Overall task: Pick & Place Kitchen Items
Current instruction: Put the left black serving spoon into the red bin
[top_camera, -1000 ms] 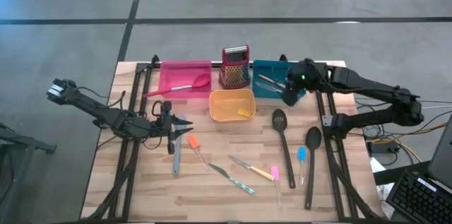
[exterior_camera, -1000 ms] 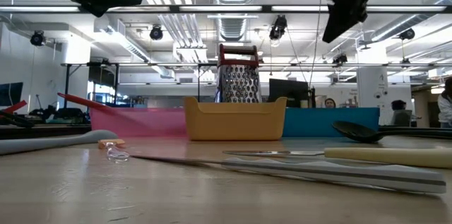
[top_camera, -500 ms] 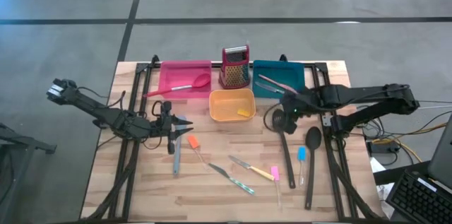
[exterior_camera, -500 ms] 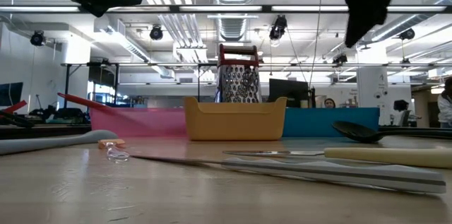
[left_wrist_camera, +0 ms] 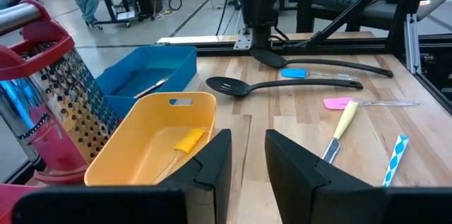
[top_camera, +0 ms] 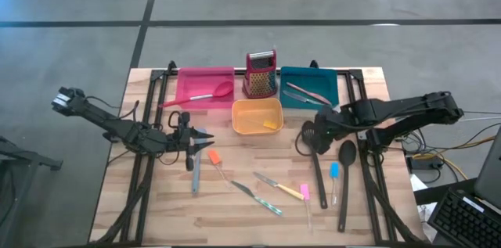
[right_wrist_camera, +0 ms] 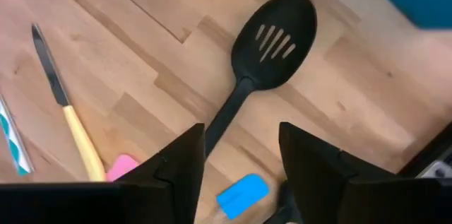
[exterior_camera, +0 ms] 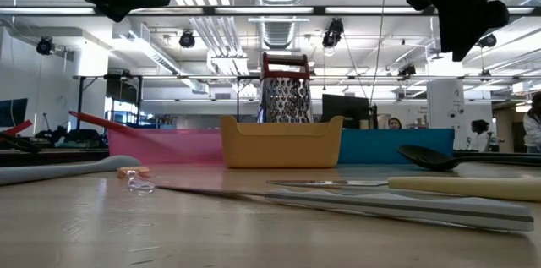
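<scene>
At the table's left edge we see the left gripper (top_camera: 205, 141) waiting high over the wood, its fingers (left_wrist_camera: 212, 160) parted with nothing between them. Just beside its tips lie a short orange piece (top_camera: 213, 156) and a grey-handled utensil (top_camera: 195, 176), and nearer the front edge a slim metal knife (top_camera: 244, 191).

Along the far side stands the pink rectangular tray (top_camera: 205, 86), with a red spoon (top_camera: 205, 95) lying in it, then the upright red box grater (top_camera: 261, 74). In front of the grater sits the orange-yellow tray (top_camera: 257, 116), holding a small yellow piece (top_camera: 272, 124).

Toward the front we find a yellow-handled knife (top_camera: 280, 188), a teal-and-white striped utensil (top_camera: 270, 206) and a pink-headed spatula (top_camera: 305, 196). The teal rectangular tray (top_camera: 308, 87) at the far right holds a pink-handled utensil (top_camera: 307, 93).

The right gripper (top_camera: 310, 137) hovers above the head of the long black slotted spoon (top_camera: 315, 156), its fingers (right_wrist_camera: 176, 171) spread apart and holding nothing; the right wrist view shows the spoon's handle running between them. Beside it lie a blue-headed spatula (top_camera: 334, 174) and a long black solid spoon (top_camera: 344, 177), flat on the wood.
</scene>
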`<act>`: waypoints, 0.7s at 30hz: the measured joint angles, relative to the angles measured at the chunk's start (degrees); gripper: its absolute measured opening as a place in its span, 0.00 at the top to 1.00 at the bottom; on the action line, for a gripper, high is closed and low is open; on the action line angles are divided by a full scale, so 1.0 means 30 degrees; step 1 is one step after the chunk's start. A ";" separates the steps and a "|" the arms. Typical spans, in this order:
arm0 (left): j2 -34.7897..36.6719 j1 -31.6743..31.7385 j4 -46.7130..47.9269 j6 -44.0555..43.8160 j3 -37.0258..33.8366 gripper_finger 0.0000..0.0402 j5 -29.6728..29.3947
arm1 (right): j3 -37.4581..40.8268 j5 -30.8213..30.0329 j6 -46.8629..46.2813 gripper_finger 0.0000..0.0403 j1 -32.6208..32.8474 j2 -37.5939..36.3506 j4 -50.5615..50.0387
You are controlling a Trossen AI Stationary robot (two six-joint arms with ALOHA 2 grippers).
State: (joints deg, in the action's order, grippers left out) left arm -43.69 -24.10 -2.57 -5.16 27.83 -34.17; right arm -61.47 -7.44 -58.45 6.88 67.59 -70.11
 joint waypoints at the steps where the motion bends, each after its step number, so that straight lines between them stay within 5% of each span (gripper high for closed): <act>1: 0.0003 0.0000 0.0002 -0.0004 0.0000 0.78 0.0002 | 0.0050 0.0000 -0.0432 0.54 0.0115 0.0000 -0.0014; 11: 0.0003 0.0000 0.0000 -0.0004 0.0000 0.78 0.0007 | 0.2484 0.0086 -0.3728 0.50 0.1285 0.0007 0.0444; 21: -0.0001 0.0000 0.0007 -0.0092 0.0000 0.78 0.0007 | 0.6327 0.1502 -0.3925 0.55 0.1477 0.0007 0.5820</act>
State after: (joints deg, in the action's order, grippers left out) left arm -43.69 -24.10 -2.55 -5.43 27.83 -34.15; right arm -42.49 -2.94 -70.22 11.31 67.61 -52.65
